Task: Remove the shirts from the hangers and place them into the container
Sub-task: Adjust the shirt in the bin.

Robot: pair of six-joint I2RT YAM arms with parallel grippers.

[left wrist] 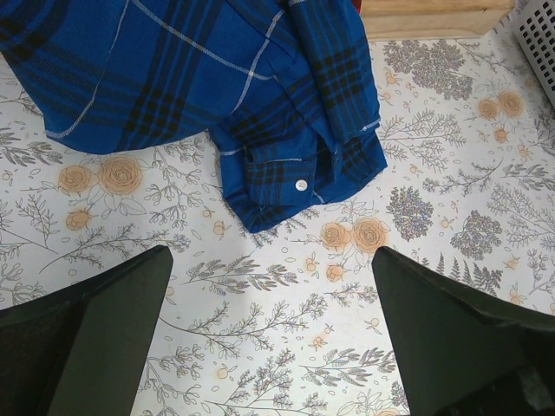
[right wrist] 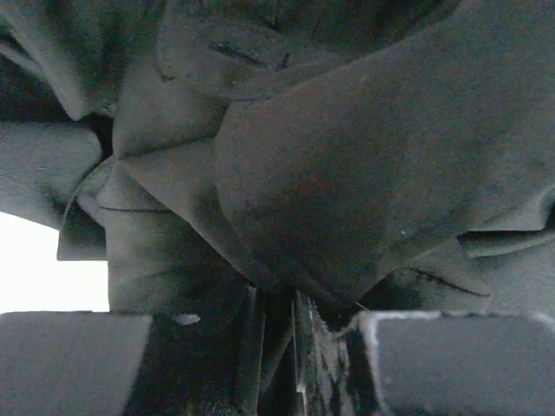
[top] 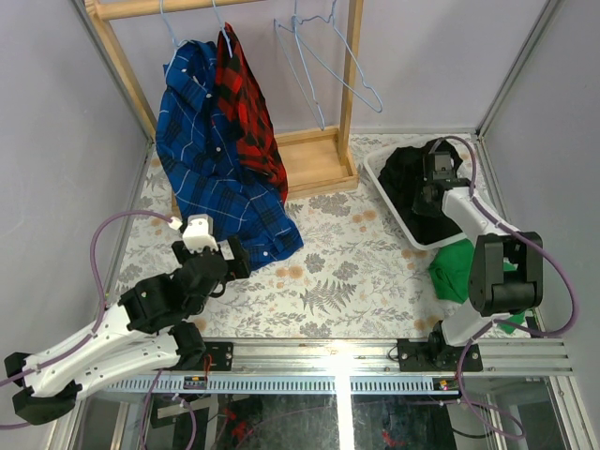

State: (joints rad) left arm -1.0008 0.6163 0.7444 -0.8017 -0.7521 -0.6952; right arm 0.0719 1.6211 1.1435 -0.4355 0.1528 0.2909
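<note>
Both arms pair white shells with black joint housings: the left arm (top: pixel 94 349) is long and smooth, and the right arm (top: pixel 473 211) has a bulky black elbow. A lilac left cable (top: pixel 103 230) and a lilac right cable (top: pixel 560 279) loop beside them. The left gripper (top: pixel 240 257) is black with a white block behind it; its fingers (left wrist: pixel 95 338) are dark wedges. The right gripper (top: pixel 433 178) has flat grey fingers (right wrist: pixel 74 364). Black base blocks (top: pixel 417 354) sit on a ribbed aluminium rail (top: pixel 309 361).

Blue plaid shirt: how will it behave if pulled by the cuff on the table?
Likely floppy: the blue plaid shirt drapes in folds from rack to table, so the cuff would probably lift first, the rest trailing. Thin cloth, probably light. It hangs from a hanger, so a pull may tug that.
</note>
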